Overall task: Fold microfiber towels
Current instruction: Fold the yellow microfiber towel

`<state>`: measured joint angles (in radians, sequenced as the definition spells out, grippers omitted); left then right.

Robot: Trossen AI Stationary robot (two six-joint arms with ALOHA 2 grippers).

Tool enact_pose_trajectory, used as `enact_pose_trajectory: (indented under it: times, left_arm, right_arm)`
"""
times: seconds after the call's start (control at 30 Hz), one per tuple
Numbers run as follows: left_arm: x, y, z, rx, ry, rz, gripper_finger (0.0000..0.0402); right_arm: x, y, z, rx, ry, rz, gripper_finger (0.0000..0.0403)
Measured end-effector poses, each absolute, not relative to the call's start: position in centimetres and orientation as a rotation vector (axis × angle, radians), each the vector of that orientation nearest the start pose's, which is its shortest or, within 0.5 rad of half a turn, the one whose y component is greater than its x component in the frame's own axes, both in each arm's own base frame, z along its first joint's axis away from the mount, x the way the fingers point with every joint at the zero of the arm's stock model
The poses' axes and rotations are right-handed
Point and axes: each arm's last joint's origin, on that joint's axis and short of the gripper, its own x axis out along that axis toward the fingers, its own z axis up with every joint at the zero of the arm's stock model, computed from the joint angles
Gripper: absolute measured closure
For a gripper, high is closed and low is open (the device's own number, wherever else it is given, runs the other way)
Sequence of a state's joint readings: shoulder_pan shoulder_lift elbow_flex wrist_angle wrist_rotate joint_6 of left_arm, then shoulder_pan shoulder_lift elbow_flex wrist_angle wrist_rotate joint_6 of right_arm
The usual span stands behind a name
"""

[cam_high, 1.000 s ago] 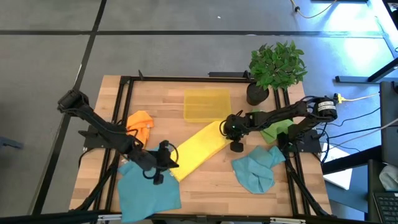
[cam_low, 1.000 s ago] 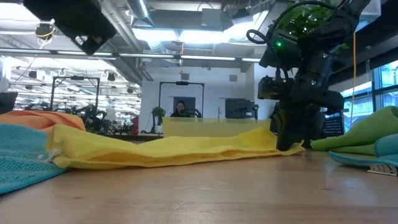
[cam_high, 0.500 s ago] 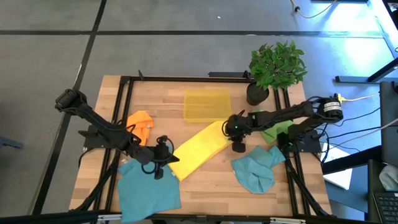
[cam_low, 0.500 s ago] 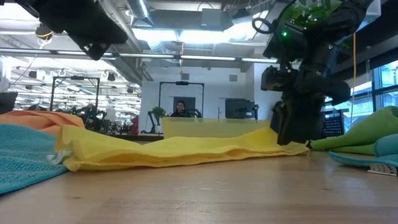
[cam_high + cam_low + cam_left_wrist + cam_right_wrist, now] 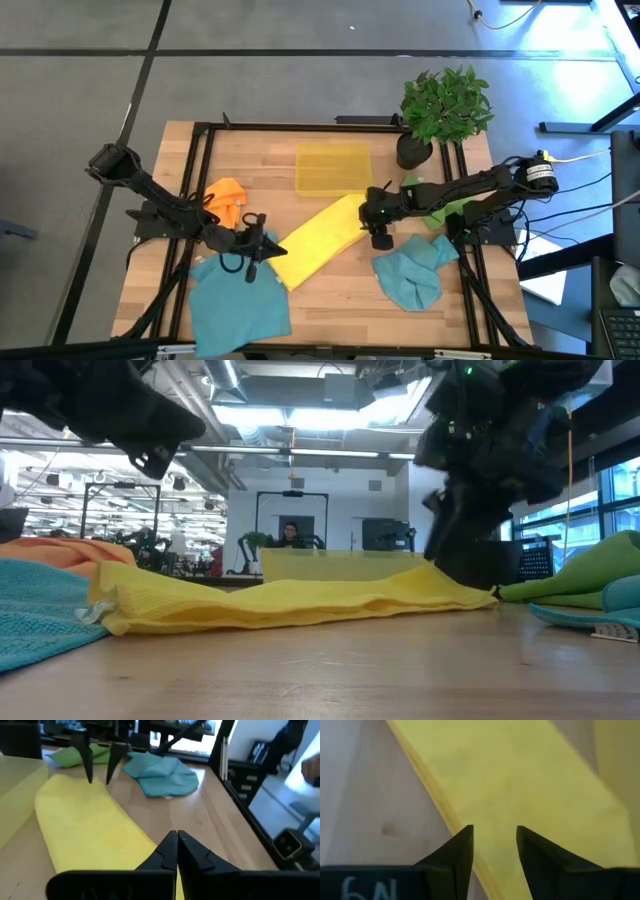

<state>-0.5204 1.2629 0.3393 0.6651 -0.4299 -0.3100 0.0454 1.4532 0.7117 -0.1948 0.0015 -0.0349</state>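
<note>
yellow towel lay between two hands

the right hand (image 5: 379, 236) hung over the yellow towel (image 5: 316, 238), fingers parted and holding nothing, the towel's edge just beneath them. the left hand (image 5: 255, 248) hung higher at the towel's opposite end, fingers pressed together and empty. the folded towel lay flat on the worktop (image 5: 340, 290).

Two slim black jointed arms, tapered dark pincer fingers (image 5: 460, 852), white "6A" marking on the right wrist.
</note>
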Motion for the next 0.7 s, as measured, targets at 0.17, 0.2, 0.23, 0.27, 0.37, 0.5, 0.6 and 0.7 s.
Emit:
enact_pose_trajectory:
  times: [0.17,0.2,0.23,0.27,0.37,0.5,0.6,0.7]
  left_arm:
    - [20.2,-9.6,17.3,-0.19,0.179,-0.016,0.0401]
    - [20.3,-9.5,17.3,-0.182,0.172,-0.003,0.0401]
    - [20.3,-9.4,17.4,-0.17,0.166,0.008,0.0401]
    - [20.4,-9.3,17.4,-0.165,0.161,0.019,0.0401]
    - [20.5,-9.0,17.5,-0.144,0.156,0.04,0.0401]
    - [20.7,-8.5,17.5,-0.145,0.149,0.061,0.0401]
    - [20.8,-8.3,17.5,-0.146,0.148,0.072,0.0401]
    - [20.9,-8.2,17.5,-0.146,0.148,0.076,0.0401]
  right_arm:
    - [27.6,2.3,17.9,-0.092,0.8,0.089,0.0252]
    - [27.8,2.6,18.1,-0.093,0.765,0.108,0.0252]
    - [28.1,3.0,18.3,-0.092,0.723,0.129,0.0252]
    - [28.5,3.4,18.4,-0.091,0.678,0.155,0.0252]
    - [29.5,4.9,18.6,-0.106,0.555,0.249,0.0252]
    - [30.6,6.7,17.9,-0.145,0.487,0.313,0.0252]
    - [31.9,7.6,17.6,-0.154,0.489,0.334,0.0249]
    - [33.3,8.8,17.0,-0.193,0.496,0.365,0.0231]
